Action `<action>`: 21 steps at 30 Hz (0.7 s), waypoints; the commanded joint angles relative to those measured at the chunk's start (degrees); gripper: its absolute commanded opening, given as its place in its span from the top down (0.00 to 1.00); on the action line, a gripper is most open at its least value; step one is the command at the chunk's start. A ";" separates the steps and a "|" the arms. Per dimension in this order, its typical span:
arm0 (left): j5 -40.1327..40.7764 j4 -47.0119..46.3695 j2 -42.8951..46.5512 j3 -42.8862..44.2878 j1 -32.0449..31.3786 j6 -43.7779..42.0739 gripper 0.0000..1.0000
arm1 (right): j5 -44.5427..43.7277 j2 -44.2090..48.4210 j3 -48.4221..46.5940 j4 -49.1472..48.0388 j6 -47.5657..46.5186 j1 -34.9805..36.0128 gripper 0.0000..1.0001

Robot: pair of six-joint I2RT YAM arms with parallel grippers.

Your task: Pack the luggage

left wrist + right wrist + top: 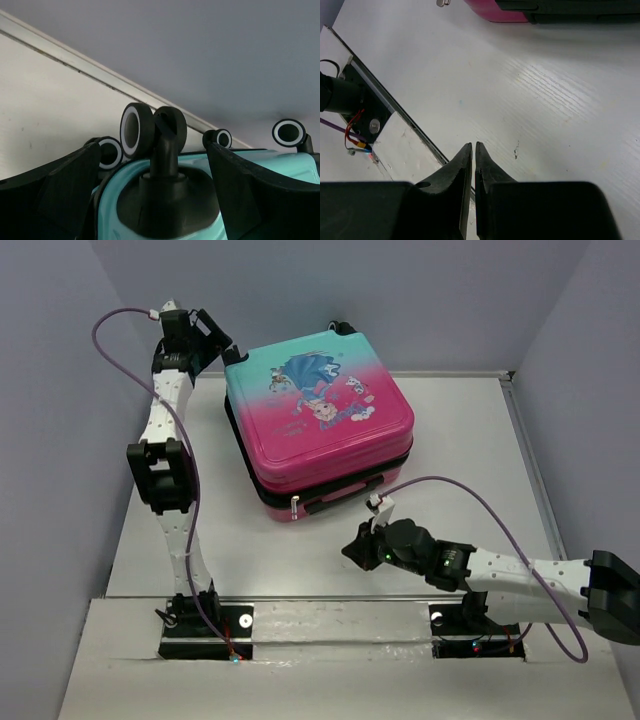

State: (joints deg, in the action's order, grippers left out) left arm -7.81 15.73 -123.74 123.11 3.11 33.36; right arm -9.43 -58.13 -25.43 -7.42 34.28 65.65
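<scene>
Lying flat on the white table [460, 440], the luggage [318, 420] fills the upper middle of the top view, lid down. The right gripper [360, 545], lower middle, is pinched tight and empty. The left gripper [222, 340], upper left, is wide open on both sides of a black wheel [134, 131], gripping nothing.

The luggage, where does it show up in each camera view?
Top external: luggage at centre, lying closed.
Left wrist: bottom edge, its teal wheeled end, close up.
Right wrist: top edge, pink strip only.
Shared landmark: the white table.
</scene>
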 commanded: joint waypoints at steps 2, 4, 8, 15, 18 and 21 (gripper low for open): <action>-8.78 -1.38 -6.06 10.47 0.58 4.51 0.01 | 1.34 2.22 -1.29 -1.19 -0.27 0.01 0.87; -11.07 -3.41 -8.53 10.84 0.58 7.22 0.01 | 1.61 2.75 -1.38 -1.19 -0.62 0.01 0.87; -14.95 -8.34 -12.30 11.89 0.40 11.98 0.01 | 1.96 2.23 -2.52 -1.19 -1.67 0.01 0.87; -16.44 -14.48 -16.26 14.00 -0.56 16.81 0.01 | 1.52 -2.60 -4.27 -1.72 -2.47 0.01 0.87; -17.41 -17.99 -18.45 14.26 -0.74 19.80 0.01 | 0.12 -3.39 -4.89 -1.81 -2.99 0.01 0.82; -17.94 -20.38 -20.21 14.97 -1.00 22.18 0.01 | -1.38 -2.87 -4.72 -1.81 -2.91 0.01 0.61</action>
State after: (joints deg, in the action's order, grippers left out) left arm -20.95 2.96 -141.97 135.28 3.97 50.85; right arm -8.51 -61.58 -27.44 -7.31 32.58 65.65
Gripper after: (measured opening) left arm 0.993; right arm 0.311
